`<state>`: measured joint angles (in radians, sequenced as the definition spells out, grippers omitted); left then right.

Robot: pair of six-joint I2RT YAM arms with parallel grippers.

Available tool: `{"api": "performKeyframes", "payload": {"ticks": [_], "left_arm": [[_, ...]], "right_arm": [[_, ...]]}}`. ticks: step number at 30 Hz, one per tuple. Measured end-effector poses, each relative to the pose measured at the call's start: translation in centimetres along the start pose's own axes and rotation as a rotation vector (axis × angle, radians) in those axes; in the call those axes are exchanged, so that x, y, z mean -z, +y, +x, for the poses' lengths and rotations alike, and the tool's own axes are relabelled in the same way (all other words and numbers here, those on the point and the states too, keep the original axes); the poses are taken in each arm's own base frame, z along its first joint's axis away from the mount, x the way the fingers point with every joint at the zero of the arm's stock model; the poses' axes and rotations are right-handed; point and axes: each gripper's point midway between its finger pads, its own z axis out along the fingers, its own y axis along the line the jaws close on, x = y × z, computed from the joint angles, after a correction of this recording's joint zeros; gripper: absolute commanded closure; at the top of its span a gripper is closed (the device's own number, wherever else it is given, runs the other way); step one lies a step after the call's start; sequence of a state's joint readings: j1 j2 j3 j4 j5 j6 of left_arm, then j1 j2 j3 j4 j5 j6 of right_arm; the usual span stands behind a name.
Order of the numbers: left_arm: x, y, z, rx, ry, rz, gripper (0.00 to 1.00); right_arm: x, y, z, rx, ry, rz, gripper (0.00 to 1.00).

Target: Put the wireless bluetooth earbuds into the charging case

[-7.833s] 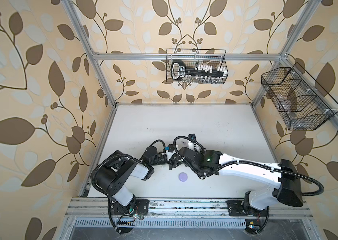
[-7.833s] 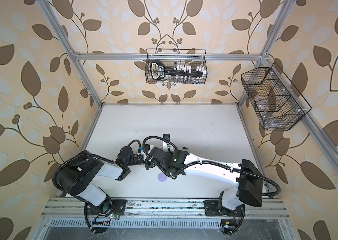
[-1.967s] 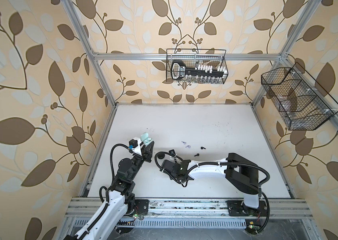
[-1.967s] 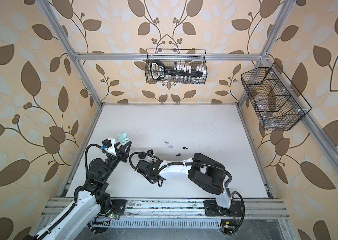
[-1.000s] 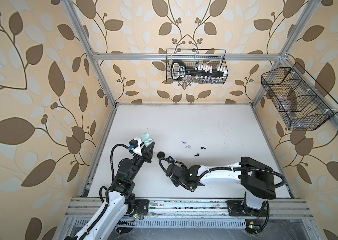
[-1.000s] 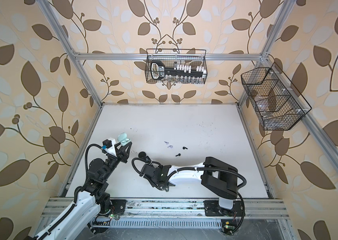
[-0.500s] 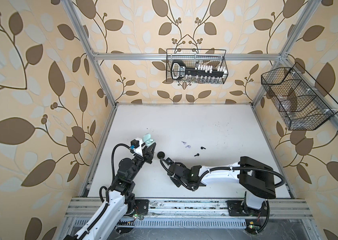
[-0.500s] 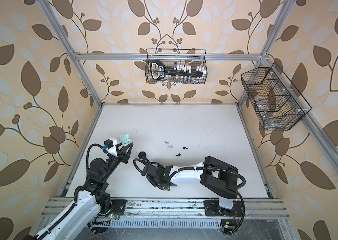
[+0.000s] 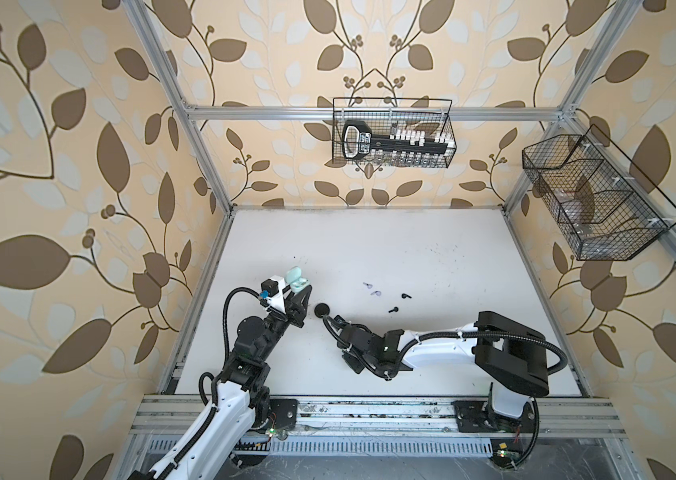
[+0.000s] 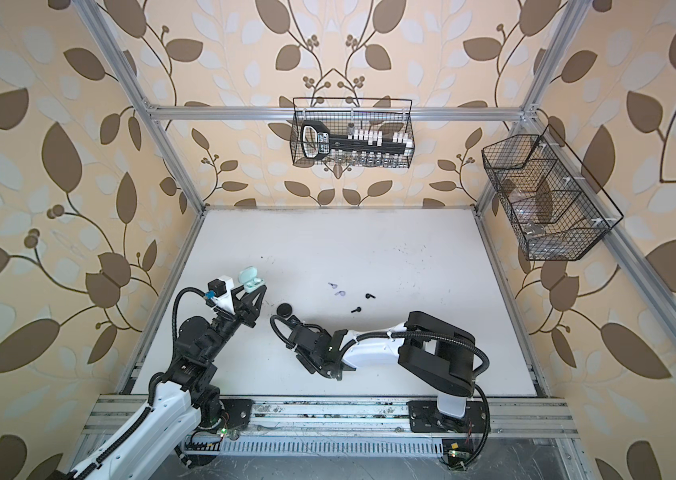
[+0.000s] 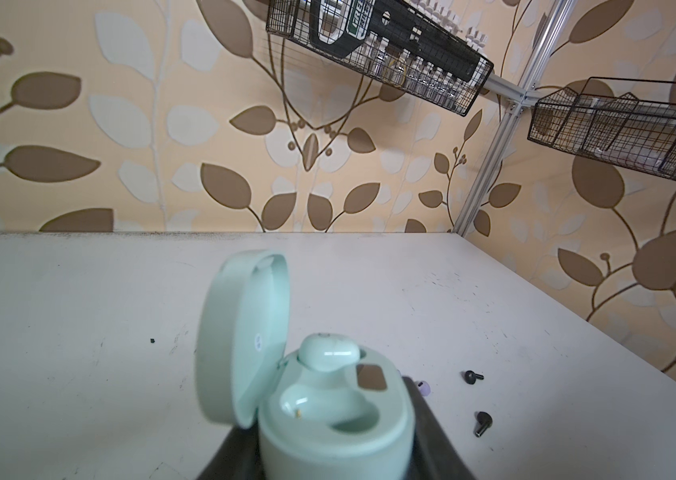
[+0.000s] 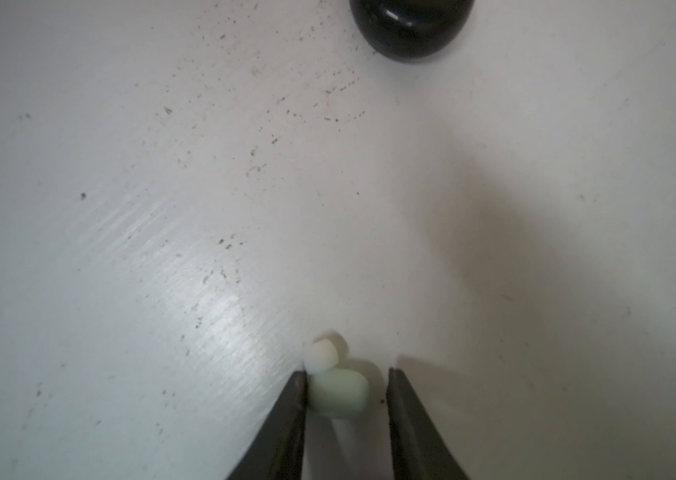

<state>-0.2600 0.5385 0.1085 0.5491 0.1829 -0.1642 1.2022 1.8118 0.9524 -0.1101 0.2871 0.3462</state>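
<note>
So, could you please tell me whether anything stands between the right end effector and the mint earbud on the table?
Nothing visible does. The mint earbud lies on the table between the fingers of the right end effector: one touches it, a bare gap separates the other. The black case sits well ahead, clear of them.

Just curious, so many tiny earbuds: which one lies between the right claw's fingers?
The pale mint earbud on the table between the right gripper's fingers. The lilac earbuds and black earbuds lie elsewhere; the other mint one sits in the mint case.
</note>
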Motion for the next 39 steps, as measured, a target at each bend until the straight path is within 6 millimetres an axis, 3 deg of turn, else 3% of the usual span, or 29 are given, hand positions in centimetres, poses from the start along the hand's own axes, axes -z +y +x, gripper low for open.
{"api": "performKeyframes", "payload": {"ticks": [6, 12, 17, 24, 30, 39], "left_arm": [[0.0, 0.0, 0.0, 0.0, 0.0, 0.001, 1.0], [-0.3, -0.5, 0.5, -0.006, 0.019, 0.036, 1.0], [-0.9, -1.9, 1.9, -0.021, 0.072, 0.131, 1.0], [-2.4, -5.4, 5.6, -0.07, 0.203, 0.375, 1.0], [-1.4, -10.2, 8.7, -0.204, 0.259, 0.625, 1.0], [0.7, -14.3, 9.8, -0.403, 0.219, 0.863, 1.0]], "right_arm": [[-0.1, 0.1, -0.1, -0.001, -0.004, -0.003, 0.77], [0.1, 0.1, 0.0, -0.001, -0.001, -0.002, 0.77], [1.5, -0.4, 0.2, -0.008, -0.008, 0.005, 0.78], [6.0, -2.0, -1.5, -0.039, -0.09, 0.025, 0.78], [10.4, -3.3, -2.5, -0.055, -0.15, 0.04, 0.82], [15.0, -5.1, -2.5, -0.074, -0.204, 0.039, 0.8]]}}
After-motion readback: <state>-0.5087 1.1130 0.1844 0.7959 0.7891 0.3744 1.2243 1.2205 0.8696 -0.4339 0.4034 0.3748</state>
